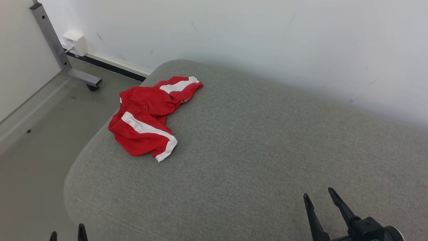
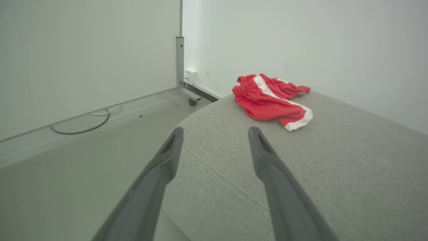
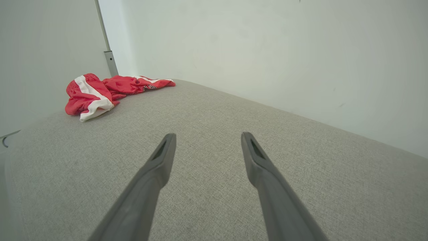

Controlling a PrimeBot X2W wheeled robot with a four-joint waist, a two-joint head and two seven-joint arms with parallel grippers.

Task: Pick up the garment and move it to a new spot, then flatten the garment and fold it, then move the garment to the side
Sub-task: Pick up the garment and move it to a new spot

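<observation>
Soft even light, wide-angle wrist distortion

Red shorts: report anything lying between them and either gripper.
Nothing visible does. Only bare grey cushion separates the red shorts from the left gripper and from the right gripper; both sets of jaws stand open.

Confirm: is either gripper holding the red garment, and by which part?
Nothing is held. The left gripper and right gripper are both open and empty; the red garment lies crumpled on the grey cushion, apart from both.
</observation>
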